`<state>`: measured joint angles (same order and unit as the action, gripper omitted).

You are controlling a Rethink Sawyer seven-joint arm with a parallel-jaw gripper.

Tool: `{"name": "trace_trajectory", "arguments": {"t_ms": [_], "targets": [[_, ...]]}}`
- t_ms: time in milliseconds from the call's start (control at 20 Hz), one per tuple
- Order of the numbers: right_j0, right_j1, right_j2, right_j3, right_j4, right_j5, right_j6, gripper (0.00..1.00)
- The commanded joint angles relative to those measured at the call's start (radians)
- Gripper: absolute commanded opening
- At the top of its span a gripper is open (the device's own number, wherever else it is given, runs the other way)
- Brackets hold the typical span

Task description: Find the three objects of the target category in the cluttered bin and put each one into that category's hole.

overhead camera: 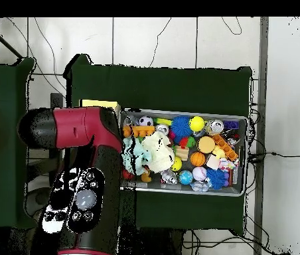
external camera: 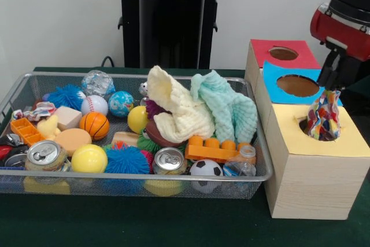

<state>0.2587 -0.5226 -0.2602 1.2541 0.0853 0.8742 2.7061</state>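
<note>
The wire mesh bin [external camera: 133,76] lies on the green table, full of toys; it also shows in the overhead view [overhead camera: 240,189]. My gripper [external camera: 333,85] hangs at the right, above the yellow-topped box [external camera: 347,143]. It is shut on the top of a crumpled multicolour wrapper [external camera: 324,114]. The wrapper's lower end reaches into the box's round hole [external camera: 306,126]. Another printed wrapper [external camera: 39,110] lies at the bin's left end. In the overhead view my arm [overhead camera: 86,166] hides the gripper and most of the boxes; only an edge of the yellow box [overhead camera: 101,103] shows.
A blue-topped box [external camera: 298,85] and a red-topped box [external camera: 282,54] stand behind the yellow one. In the bin lie a cream cloth [external camera: 176,111], a mint cloth [external camera: 228,105], two cans [external camera: 45,154], several balls and an orange brick [external camera: 217,150].
</note>
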Motion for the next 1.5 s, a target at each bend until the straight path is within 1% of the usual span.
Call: {"name": "trace_trajectory", "arguments": {"t_ms": [50, 200, 350, 450, 600, 800, 1000, 1200, 1500], "targets": [[-0.019, 0.05, 0.083, -0.094, 0.057, 0.036, 0.129, 0.0], [-0.028, 0.065, 0.086, -0.142, 0.067, 0.067, 0.124, 0.0], [-0.01, 0.095, 0.067, -0.162, 0.063, 0.054, 0.147, 0.0], [-0.005, 0.115, 0.065, -0.151, 0.066, 0.022, 0.153, 0.0], [0.0, 0.131, 0.063, -0.114, 0.063, -0.043, 0.154, 0.0], [-0.006, 0.133, 0.053, -0.1, 0.051, -0.059, 0.132, 0.0], [-0.013, 0.122, 0.039, -0.089, 0.04, -0.061, 0.115, 0.0], [-0.019, 0.096, 0.027, -0.071, 0.037, -0.05, 0.105, 0.0], [-0.015, 0.048, 0.011, -0.081, 0.041, 0.023, 0.097, 0.0]]}}
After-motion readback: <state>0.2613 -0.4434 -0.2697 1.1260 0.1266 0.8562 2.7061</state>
